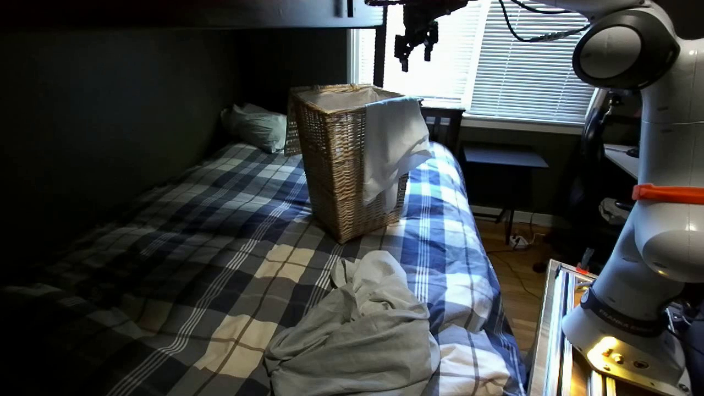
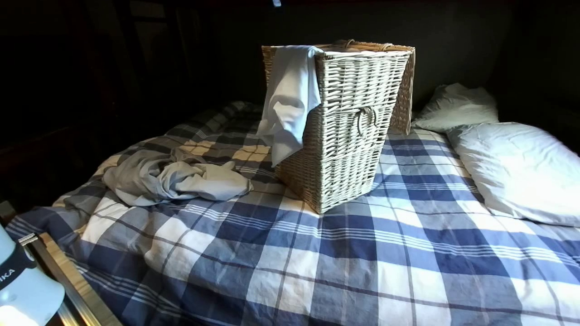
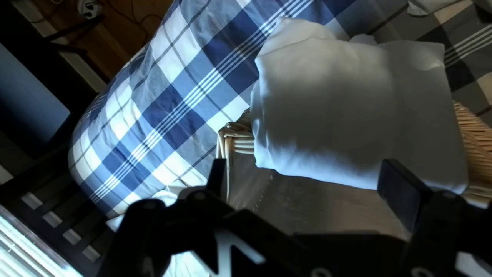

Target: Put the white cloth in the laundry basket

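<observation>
The white cloth hangs over one rim of the wicker laundry basket in both exterior views (image 1: 393, 146) (image 2: 290, 102). Most of it drapes down the outside. In the wrist view the cloth (image 3: 357, 104) covers much of that rim. The laundry basket (image 1: 333, 170) stands upright on the bed, with its pale lining showing inside. It also shows in an exterior view (image 2: 353, 122) and the wrist view (image 3: 240, 140). My gripper (image 1: 416, 59) is above the basket opening, apart from the cloth. In the wrist view the gripper's fingers (image 3: 301, 173) are wide apart with nothing between them.
A crumpled grey-beige cloth (image 1: 357, 335) (image 2: 176, 179) lies on the plaid bed (image 1: 220, 231). Pillows (image 1: 258, 126) (image 2: 521, 172) lie beyond the basket. An overhead bunk edge (image 1: 220, 14) is near the gripper's height. A small dark table (image 1: 503, 154) stands beside the bed.
</observation>
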You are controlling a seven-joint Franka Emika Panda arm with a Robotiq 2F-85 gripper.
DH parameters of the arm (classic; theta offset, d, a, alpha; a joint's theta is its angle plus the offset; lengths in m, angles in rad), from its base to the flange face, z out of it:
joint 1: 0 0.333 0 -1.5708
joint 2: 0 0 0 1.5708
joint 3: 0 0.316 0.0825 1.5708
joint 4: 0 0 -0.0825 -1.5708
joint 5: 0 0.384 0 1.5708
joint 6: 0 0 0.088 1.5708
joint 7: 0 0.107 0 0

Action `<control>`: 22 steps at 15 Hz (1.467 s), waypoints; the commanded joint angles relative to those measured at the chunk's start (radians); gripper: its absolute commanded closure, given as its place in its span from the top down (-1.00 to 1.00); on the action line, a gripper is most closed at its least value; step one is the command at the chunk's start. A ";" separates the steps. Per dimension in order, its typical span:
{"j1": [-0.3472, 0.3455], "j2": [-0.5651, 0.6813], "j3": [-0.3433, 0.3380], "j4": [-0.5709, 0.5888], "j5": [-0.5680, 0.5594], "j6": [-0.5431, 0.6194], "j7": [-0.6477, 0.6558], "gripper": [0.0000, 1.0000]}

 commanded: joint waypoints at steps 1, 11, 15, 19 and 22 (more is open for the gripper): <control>0.003 -0.043 0.010 -0.069 0.017 0.041 -0.006 1.00; 0.005 -0.315 0.026 -0.514 0.089 0.314 -0.075 1.00; 0.021 -0.393 0.042 -0.712 0.121 0.448 -0.054 1.00; 0.013 -0.429 0.063 -0.927 0.100 0.575 0.010 1.00; 0.008 -0.430 0.064 -1.104 0.077 0.750 0.040 1.00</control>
